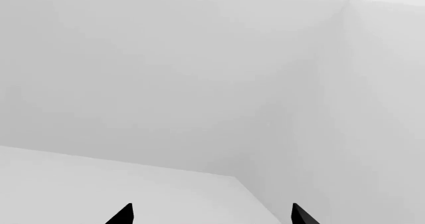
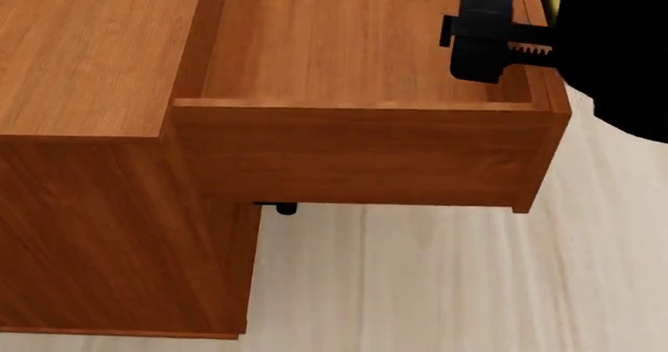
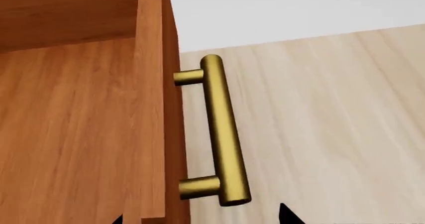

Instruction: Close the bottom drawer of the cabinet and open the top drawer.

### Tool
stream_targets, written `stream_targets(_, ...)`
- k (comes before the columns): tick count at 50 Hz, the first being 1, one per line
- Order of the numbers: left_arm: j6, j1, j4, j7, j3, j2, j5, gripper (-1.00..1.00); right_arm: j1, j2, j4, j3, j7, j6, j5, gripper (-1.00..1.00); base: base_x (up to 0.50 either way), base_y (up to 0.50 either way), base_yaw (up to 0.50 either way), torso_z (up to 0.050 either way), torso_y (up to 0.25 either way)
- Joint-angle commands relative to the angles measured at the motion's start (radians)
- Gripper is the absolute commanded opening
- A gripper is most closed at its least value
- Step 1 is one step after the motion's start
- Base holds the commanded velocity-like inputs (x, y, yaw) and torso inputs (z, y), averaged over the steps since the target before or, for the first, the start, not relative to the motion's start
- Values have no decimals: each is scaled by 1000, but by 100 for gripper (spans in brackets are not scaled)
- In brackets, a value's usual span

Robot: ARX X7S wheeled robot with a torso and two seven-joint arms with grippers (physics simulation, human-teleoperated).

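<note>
So the top drawer (image 2: 360,145) sticks well out of the cabinet (image 2: 84,78), and its brass handle (image 3: 222,134) sits right in front of the right gripper (image 3: 199,219). In the right wrist view the bar lies between the two dark tips at the frame's edge, so the fingers look spread to either side of it, not pinching it. The handle's long axis runs along the drawer front, crossing the gap between the fingers. The right arm is clearly the near one; the left gripper (image 1: 211,215) is spread too, facing a blank wall. Can't see the bottom drawer here.
</note>
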Motion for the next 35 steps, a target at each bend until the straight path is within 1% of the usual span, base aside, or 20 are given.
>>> stream_targets(1,16,5,-12,7,2,4,5,100,80,186,174,-57,304,143,-155,100,0,0,-12,0,10)
stream_targets(7,-4,-3,2,-5,3,-5,0,100,154,219,76,1,325,162,-86,100,0,0,-12,0,10)
stream_targets(8,-4,-2,4,-6,3,-4,0,100,176,224,51,21,326,168,-49,100,0,0,-12,10,11)
stream_targets(17,1,-1,-1,-4,3,-4,-1,100,296,247,-65,76,419,217,58,100,0,0,-7,0,5)
stream_targets(19,28,10,-20,11,3,6,5,100,302,254,-100,85,428,216,84,100,0,0,0,0,0)
stream_targets(22,0,0,3,-7,2,-5,-3,100,290,264,-162,92,428,207,92,100,0,0,0,0,0)
stream_targets(30,3,-1,-3,-4,4,-5,-4,100,272,319,-369,140,436,130,155,100,0,0,0,0,0)
stream_targets(32,0,0,2,-7,4,-6,-3,100,266,343,-438,158,438,93,177,100,0,0,0,0,0)
stream_targets(33,33,13,-21,11,3,7,3,100,267,356,-487,162,451,86,184,100,0,0,0,0,0)
stream_targets(35,6,0,-5,-4,4,-4,-3,100,255,388,-587,178,450,42,209,100,0,0,0,0,0)
